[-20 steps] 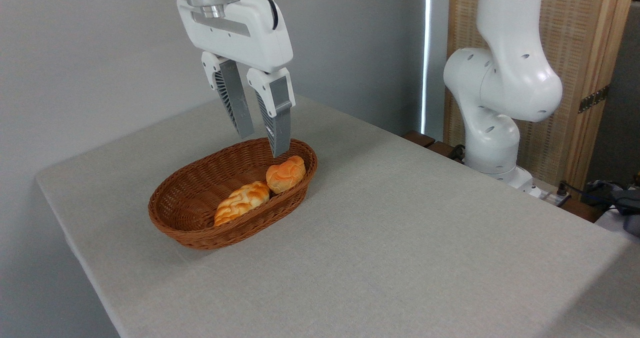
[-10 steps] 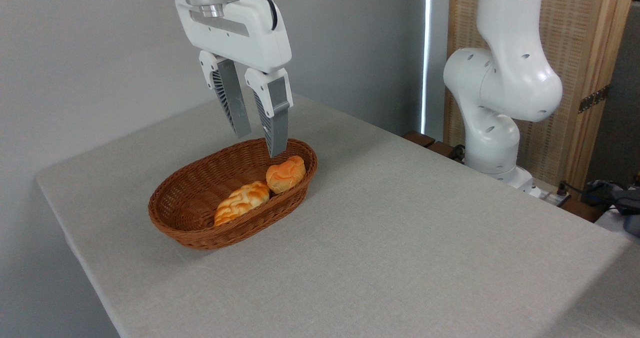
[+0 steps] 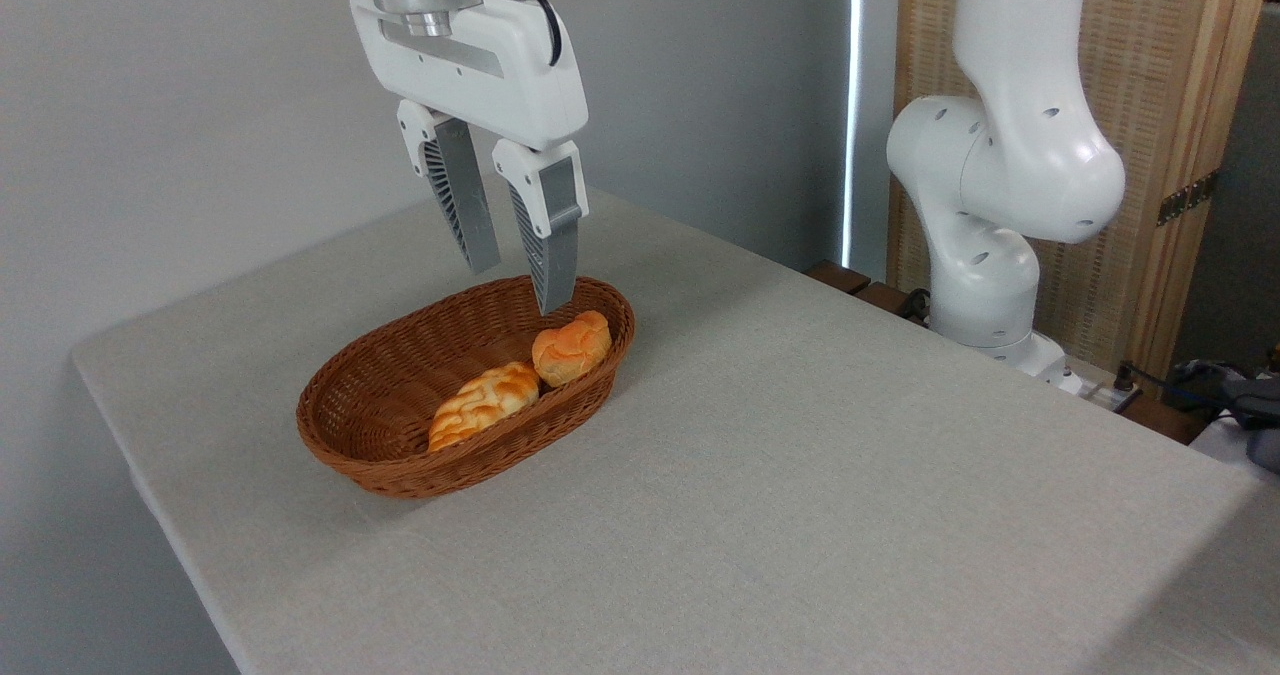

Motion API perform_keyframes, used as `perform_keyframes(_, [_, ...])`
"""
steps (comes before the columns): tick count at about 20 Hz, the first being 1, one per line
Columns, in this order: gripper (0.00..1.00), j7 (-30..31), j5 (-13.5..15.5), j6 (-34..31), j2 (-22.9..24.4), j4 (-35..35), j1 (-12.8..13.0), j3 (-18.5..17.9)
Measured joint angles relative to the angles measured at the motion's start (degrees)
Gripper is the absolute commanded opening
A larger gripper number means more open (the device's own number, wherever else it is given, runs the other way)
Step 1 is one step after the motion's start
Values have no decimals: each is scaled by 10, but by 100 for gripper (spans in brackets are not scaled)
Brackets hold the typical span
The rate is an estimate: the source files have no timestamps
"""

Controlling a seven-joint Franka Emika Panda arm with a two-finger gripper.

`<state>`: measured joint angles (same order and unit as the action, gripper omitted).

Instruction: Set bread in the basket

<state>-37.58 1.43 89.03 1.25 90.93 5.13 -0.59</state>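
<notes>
The bread, a small round orange bun with a knotted top, lies inside the brown wicker basket, leaning on its right inner wall. My gripper hangs open well above the basket, up and left of the bun, with nothing between its grey ribbed fingers. The fingertips do not touch the bun.
A paler braided oval loaf lies in the basket beside the bun. The basket stands on a grey cloth-covered table. The arm's white base rises at the table's back right, before a wooden screen.
The gripper has held still over the second; it stays open. The bun and loaf have not moved.
</notes>
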Motion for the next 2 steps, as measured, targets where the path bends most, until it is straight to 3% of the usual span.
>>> perform_keyframes(2, [100,0,0,0,0,0,0,0])
